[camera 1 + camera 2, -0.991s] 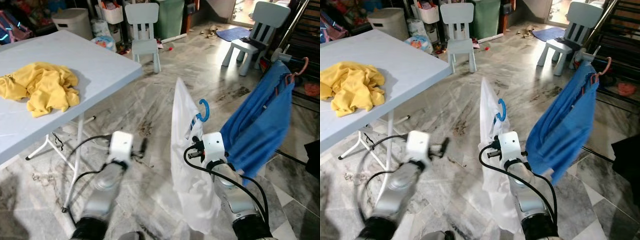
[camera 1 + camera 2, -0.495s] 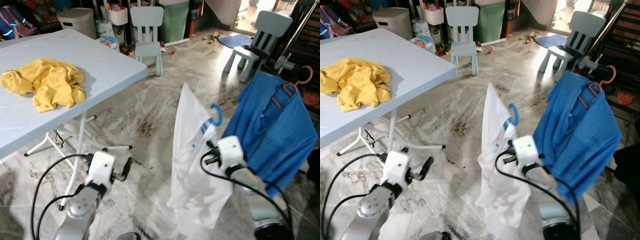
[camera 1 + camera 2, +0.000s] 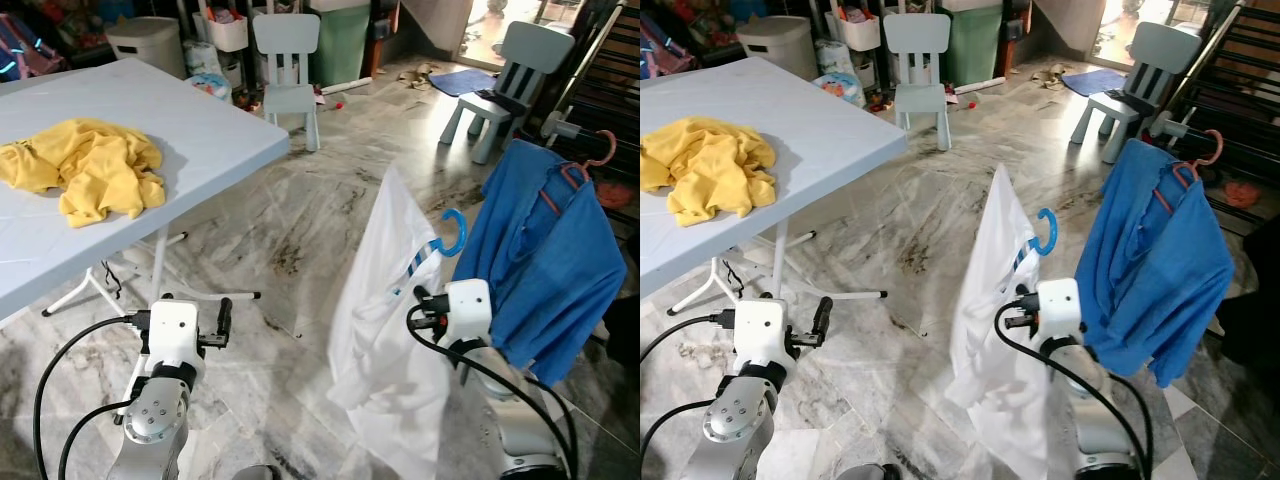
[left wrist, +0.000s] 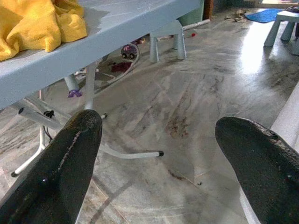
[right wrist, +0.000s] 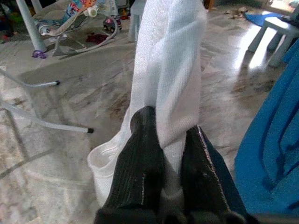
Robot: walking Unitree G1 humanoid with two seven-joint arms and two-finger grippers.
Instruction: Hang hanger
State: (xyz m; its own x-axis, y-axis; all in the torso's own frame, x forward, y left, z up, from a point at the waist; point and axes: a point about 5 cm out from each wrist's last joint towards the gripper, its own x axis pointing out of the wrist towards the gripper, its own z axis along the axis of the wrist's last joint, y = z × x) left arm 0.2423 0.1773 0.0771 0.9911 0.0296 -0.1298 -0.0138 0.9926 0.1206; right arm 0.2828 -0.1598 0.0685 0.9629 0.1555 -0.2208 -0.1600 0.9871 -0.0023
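The right end effector (image 5: 164, 154) is clamped tight on a fold of the white shirt (image 3: 385, 300), its two black fingers (image 5: 140, 158) pressing the cloth between them; the shirt hangs on a blue hanger (image 3: 452, 232) whose hook rises just above and beyond the end effector, the garment draping down in front of the right arm toward the marble floor (image 3: 300, 200); just beside it on the robot's right, a blue shirt (image 3: 545, 260) hangs from an orange hanger (image 3: 590, 165). The left end effector (image 4: 159, 168) is held well above the floor, its fingers spread wide and gripping nothing; a yellow garment (image 3: 85, 170) lies crumpled on the pale desk (image 3: 200, 125), well apart from both arms.
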